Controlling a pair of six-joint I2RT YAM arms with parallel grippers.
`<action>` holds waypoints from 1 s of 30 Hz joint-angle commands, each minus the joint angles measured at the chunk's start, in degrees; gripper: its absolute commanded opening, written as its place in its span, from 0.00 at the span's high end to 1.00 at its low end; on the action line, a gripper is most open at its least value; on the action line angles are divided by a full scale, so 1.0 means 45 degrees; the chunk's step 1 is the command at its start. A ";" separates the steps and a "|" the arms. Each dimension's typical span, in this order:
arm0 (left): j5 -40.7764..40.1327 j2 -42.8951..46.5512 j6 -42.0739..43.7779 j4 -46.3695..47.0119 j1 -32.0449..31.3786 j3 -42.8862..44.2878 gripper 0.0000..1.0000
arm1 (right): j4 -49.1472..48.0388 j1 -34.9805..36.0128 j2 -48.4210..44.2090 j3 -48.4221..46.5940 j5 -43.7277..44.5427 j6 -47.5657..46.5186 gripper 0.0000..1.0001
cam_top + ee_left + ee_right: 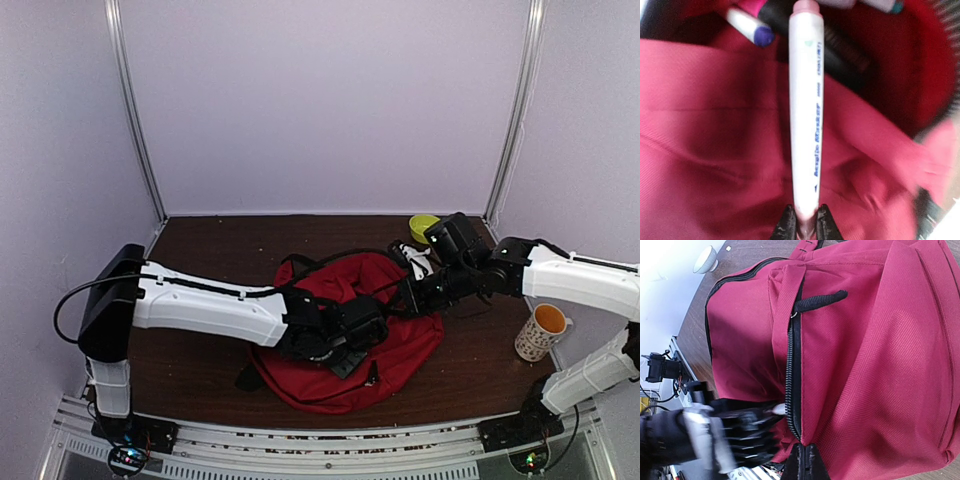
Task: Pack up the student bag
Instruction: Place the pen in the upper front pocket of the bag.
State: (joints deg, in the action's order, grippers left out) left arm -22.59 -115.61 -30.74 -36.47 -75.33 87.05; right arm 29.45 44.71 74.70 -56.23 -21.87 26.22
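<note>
The student bag [400, 345], dark red, lies in the middle of the table with its zipper [792, 355] open. My left gripper [805, 222] is shut on the end of a white marker [805, 110] with a pink cap, pointing it into the bag's opening. Inside lie another marker with a purple cap [750, 27] and a dark item [840, 47]. My right gripper [807, 457] is shut on the bag's fabric edge beside the zipper, at the bag's right side [408, 297]. In the right wrist view the left gripper [740, 432] shows blurred at the opening.
A yellow-green bowl [423, 227] sits at the back right of the table. A patterned mug [541, 333] with an orange inside stands at the right. The bag's black straps [300, 262] trail toward the back. White walls close in the table.
</note>
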 commanded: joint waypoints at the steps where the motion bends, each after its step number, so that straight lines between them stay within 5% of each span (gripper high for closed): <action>1: 0.1608 0.1370 -0.0357 0.1235 0.0266 -0.0520 1.00 | 0.0203 0.0027 -0.0346 -0.0376 -0.0169 -0.0158 1.00; 13: 0.4216 0.1431 -0.2293 0.2317 0.1251 -0.0516 1.00 | -0.0221 0.0026 -0.0528 -0.0226 -0.0693 0.0221 1.00; 19: 0.6413 0.1326 -0.3719 0.4430 0.2167 -0.1276 1.00 | -0.0471 0.0046 -0.0518 0.0011 -0.1170 0.0251 1.00; 30: 0.6925 0.0501 -0.5328 0.5542 0.2830 -0.0454 1.00 | -0.0899 0.0257 -0.0906 0.0579 -0.2251 0.0254 1.00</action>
State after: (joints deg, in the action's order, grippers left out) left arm 6.74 -111.33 -50.72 -17.43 -63.46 82.30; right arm 26.65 44.82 73.12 -54.81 -27.70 27.31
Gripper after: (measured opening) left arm 0.096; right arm 0.008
